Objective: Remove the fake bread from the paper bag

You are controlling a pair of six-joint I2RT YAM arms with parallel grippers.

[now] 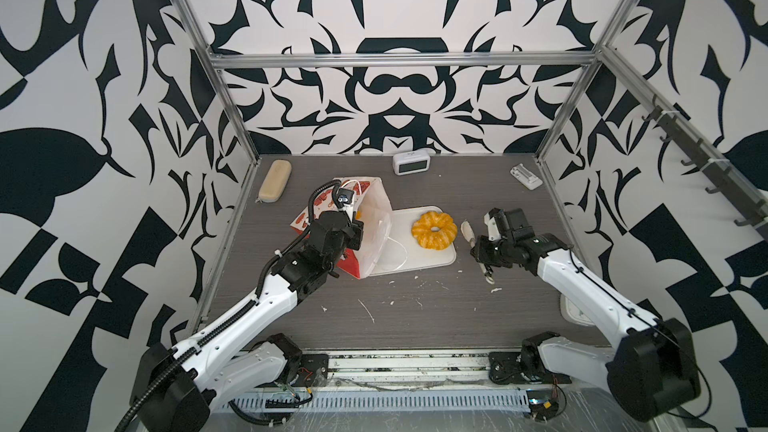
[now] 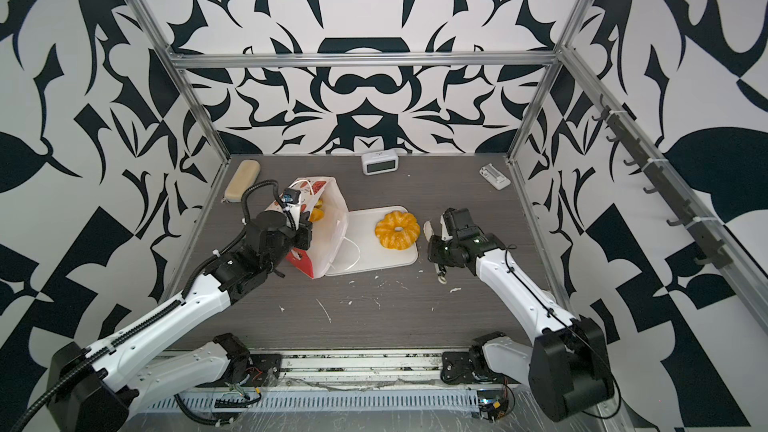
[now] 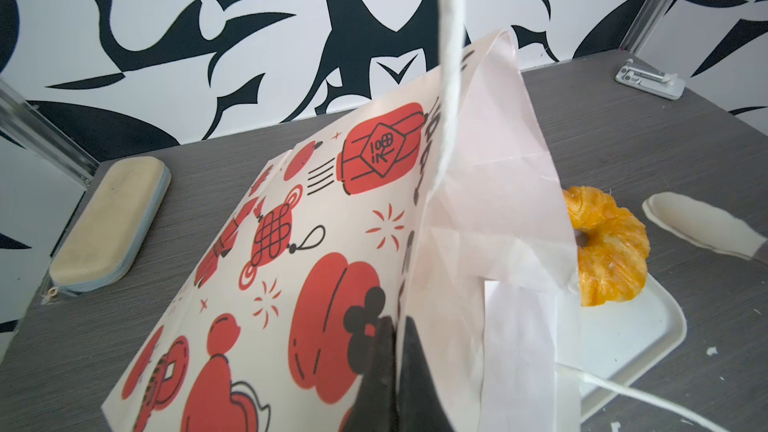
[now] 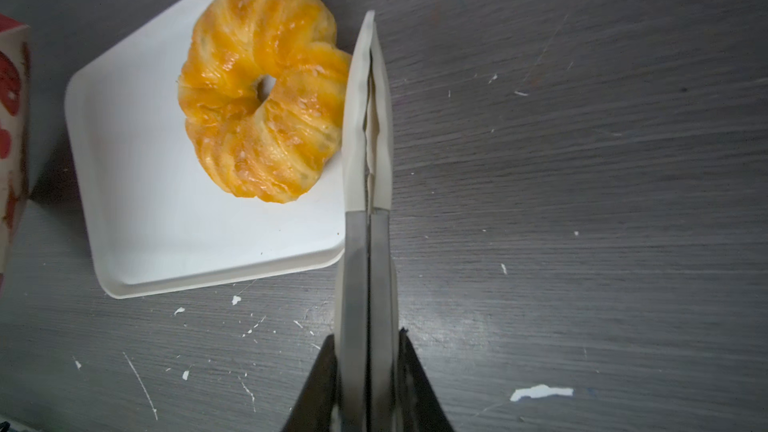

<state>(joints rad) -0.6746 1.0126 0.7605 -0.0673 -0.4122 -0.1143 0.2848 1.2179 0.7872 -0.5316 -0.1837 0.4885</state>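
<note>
You've got the paper bag (image 1: pixel 374 234) left of the tray (image 1: pixel 420 258), overlapping its left edge; the ring bread (image 1: pixel 434 229) on the tray; tongs (image 1: pixel 467 231) just right; case (image 1: pixel 274 180) back left, clock (image 1: pixel 410 163) behind.

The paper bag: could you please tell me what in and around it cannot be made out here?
- Bread in the paper bag: a top view shows only a golden sliver; the bag's wall and the left arm hide the rest, so no count.
- Ring pastry: in the left wrist view the bag's flap covers part of it.
- Clock: display too small to read in both top views.
</note>
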